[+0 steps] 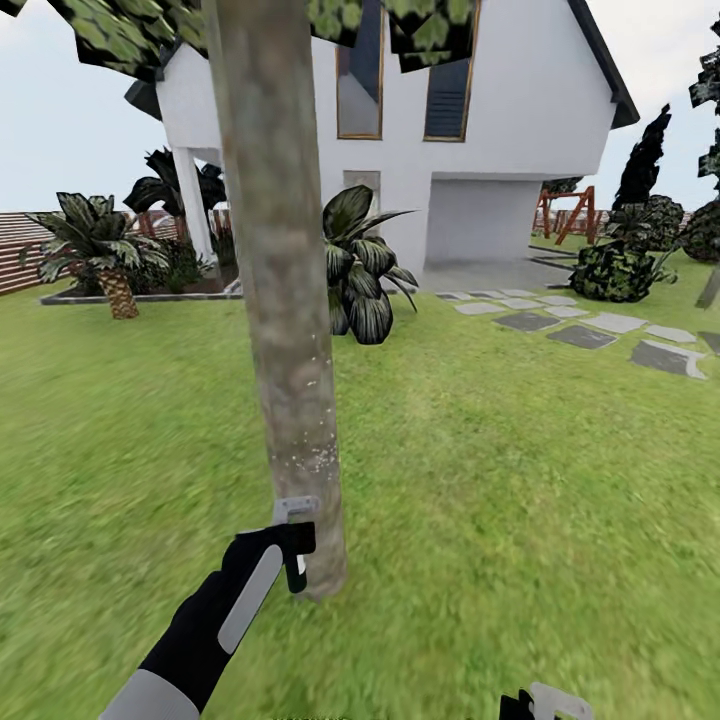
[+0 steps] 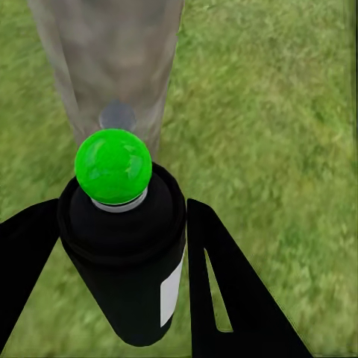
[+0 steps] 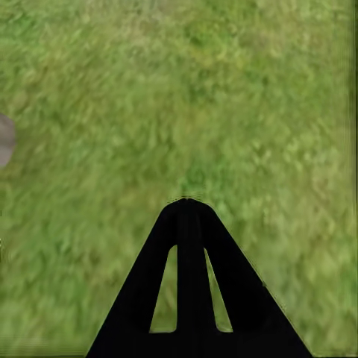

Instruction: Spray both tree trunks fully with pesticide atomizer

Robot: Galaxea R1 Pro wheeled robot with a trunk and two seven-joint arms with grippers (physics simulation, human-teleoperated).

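Where the lawn (image 1: 520,480) spreads wide and green in front of a white house (image 1: 520,110), one thick grey-brown tree trunk (image 1: 285,300) rises straight up through the middle of the head view, its leafy crown (image 1: 120,30) cut off at the top edge. Fine white specks (image 1: 315,455) dot the bark low on the trunk. A row of grey stepping stones (image 1: 585,335) crosses the grass toward the house, a short palm (image 1: 100,250) stands in a bordered bed near a brown slatted fence (image 1: 20,255), and dark shrubs (image 1: 615,265) sit off at the far side.

The left gripper (image 1: 295,545) is held just beside the base of the trunk, its fingers (image 2: 224,291) clamped on either side of the sprayer (image 2: 127,246), a dark bottle with a bright green cap (image 2: 113,165) that faces the bark. In the left wrist view the trunk (image 2: 112,67) stands close ahead of the cap.

The right gripper (image 3: 189,216) hangs over bare grass (image 3: 224,97), its two fingertips pressed together with nothing between them.
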